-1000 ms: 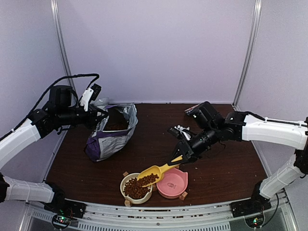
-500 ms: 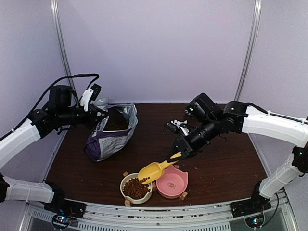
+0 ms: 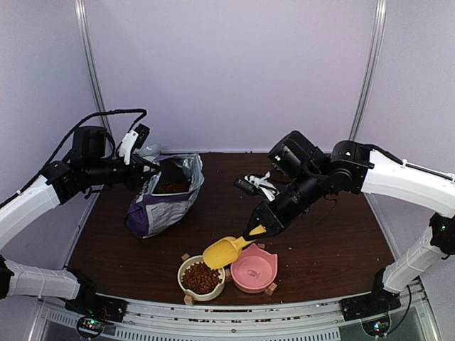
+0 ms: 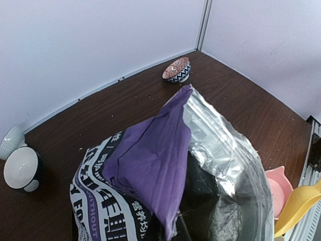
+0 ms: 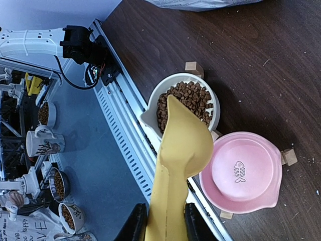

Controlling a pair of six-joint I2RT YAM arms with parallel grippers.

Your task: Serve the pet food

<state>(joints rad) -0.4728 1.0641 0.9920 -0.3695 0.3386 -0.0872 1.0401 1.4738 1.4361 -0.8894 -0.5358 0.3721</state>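
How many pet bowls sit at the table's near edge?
2. The cream bowl, on the left, holds kibble. The pink bowl sits empty just to its right. None appears hidden there.

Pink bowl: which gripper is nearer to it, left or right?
Right. The right gripper, holding the yellow scoop, hangs just behind the pink bowl; the left gripper is far off, pinching the purple bag.

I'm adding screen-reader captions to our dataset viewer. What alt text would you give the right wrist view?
The right gripper holds a yellow scoop by its handle, and the scoop's tip reaches over a cream bowl filled with brown kibble. Beside it on the dark wooden table sits an empty pink bowl with a fish emblem.
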